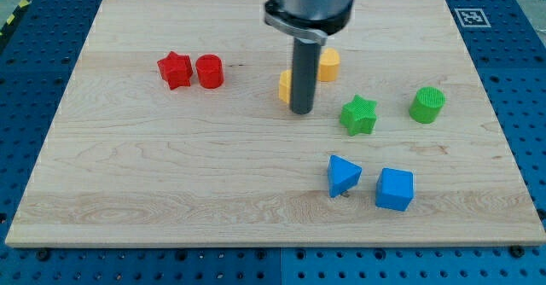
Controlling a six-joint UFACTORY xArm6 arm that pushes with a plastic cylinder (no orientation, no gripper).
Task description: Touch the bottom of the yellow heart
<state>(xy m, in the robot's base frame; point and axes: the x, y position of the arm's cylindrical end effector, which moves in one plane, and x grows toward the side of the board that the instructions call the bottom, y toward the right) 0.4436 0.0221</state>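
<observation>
Since my tip (300, 111) sits touching the small yellow block (286, 86) (shape hidden) at upper centre, ease gently toward its lower edge; the bare rod end effector holds nothing.

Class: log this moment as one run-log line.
my tip: beside partly hidden yellow block | second yellow block: behind rod | heart: unclear

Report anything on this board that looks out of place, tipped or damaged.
Nothing stands out. All blocks sit flat on the wooden board, none tipped or broken. My tip stands beside one yellow block, partly hiding it; another yellow block sits behind the rod.
</observation>
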